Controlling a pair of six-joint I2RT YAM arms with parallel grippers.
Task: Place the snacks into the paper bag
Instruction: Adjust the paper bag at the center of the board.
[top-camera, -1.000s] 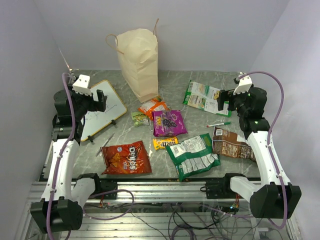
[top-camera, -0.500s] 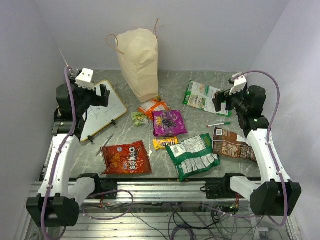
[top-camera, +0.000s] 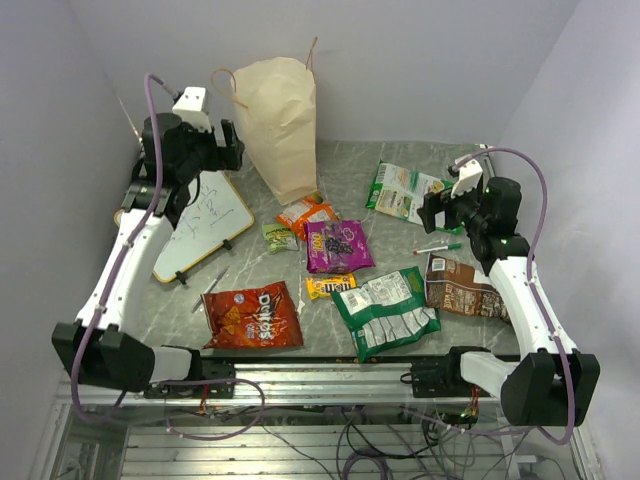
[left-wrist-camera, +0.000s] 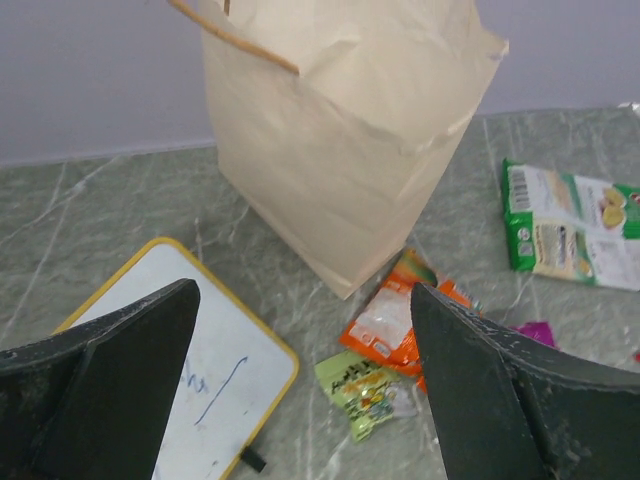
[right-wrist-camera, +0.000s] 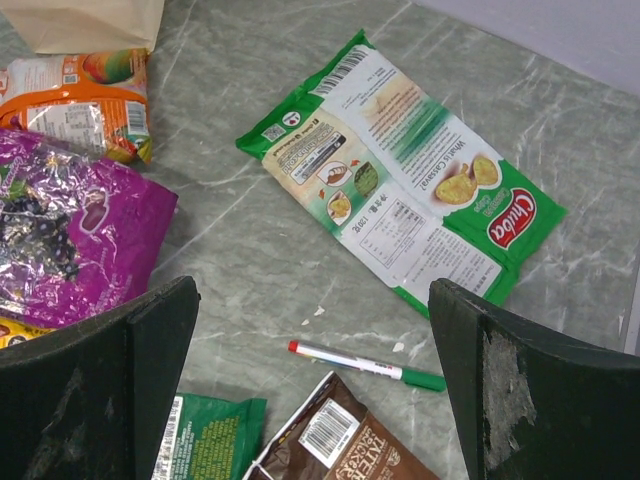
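— Which step?
— Approach: the left gripper (top-camera: 228, 150), wide open and empty, hangs beside the paper bag (top-camera: 278, 115) at the counter's (top-camera: 350, 165) far edge. The right gripper (top-camera: 432, 210), also open, is near the green packet (right-wrist-camera: 400, 195).
— Next?
— Probably steady the bag, then lift one of the snacks (top-camera: 337, 245) from mid-counter.

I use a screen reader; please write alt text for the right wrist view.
A green-white Chuba packet lies on the table beyond the open right gripper, a green-capped marker nearer, purple pouch and orange pouch at left.

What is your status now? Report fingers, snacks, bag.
Both open, empty: left fingers near paper bag, right fingers above snacks. Snacks lie on table, outside bag. Green-capped marker among them.
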